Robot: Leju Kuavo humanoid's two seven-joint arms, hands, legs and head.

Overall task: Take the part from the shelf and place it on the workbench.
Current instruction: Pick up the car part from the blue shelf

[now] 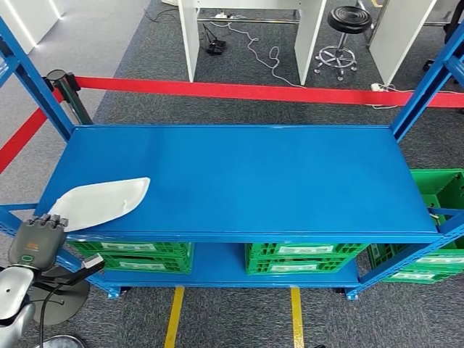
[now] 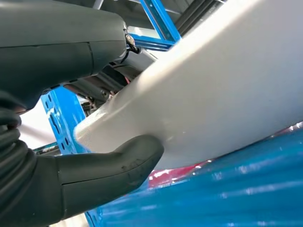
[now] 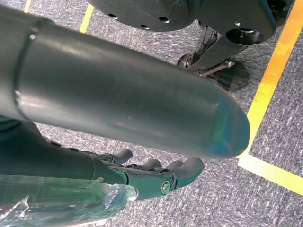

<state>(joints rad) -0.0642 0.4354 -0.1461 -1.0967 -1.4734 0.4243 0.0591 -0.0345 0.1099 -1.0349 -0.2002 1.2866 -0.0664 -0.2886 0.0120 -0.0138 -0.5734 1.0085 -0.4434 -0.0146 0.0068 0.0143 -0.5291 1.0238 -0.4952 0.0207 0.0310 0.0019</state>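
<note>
Across the blue shelf (image 1: pixel 246 174), the white part (image 1: pixel 101 203) lies at the near left edge. Left hand (image 1: pixel 37 241) closes on its near end; the pick is under way. Next comes a level lift clear. Right hand (image 3: pixel 157 177) hangs empty, fingers loosely extended.

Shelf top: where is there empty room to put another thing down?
Almost all of the blue shelf top is bare: everything from the white part across to the right posts, and back to the rear edge by the red tape. Only the front left corner is crowded, where the left hand holds the part.
</note>
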